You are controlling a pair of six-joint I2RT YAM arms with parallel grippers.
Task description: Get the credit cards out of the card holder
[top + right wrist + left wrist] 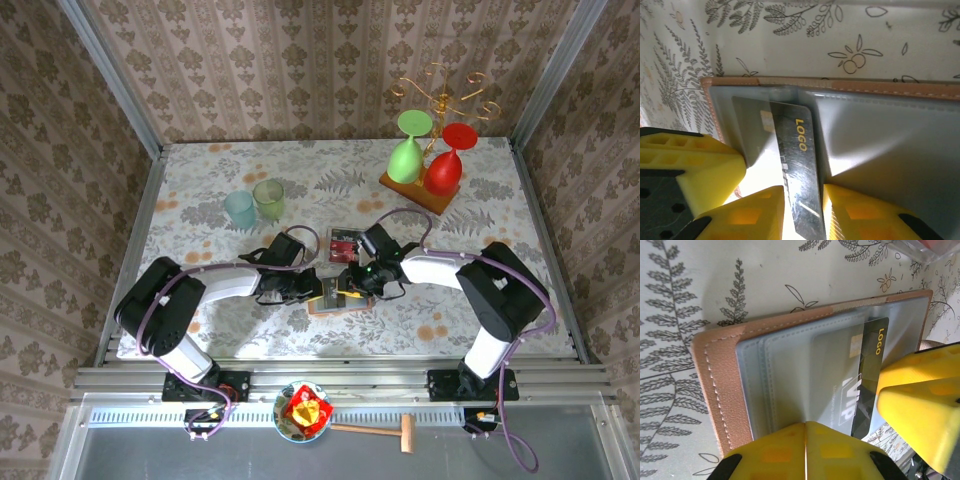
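Note:
The salmon-brown card holder (338,303) lies open on the table between both arms, its grey-blue pockets facing up (720,390) (880,87). A black credit card (875,355) with a yellow "LOGO" sticks partway out of one pocket. My right gripper (805,200) (352,283) is closing on the free end of that card (797,150), which stands tilted between its yellow fingers. My left gripper (805,424) (316,290) is shut, and its joined tips press down on the card holder's pocket beside the card.
A clear box (343,243) holding red cards sits just behind the card holder. Two pale cups (254,204) stand at the back left. A wooden stand (415,190) with a green and a red glass is at the back right.

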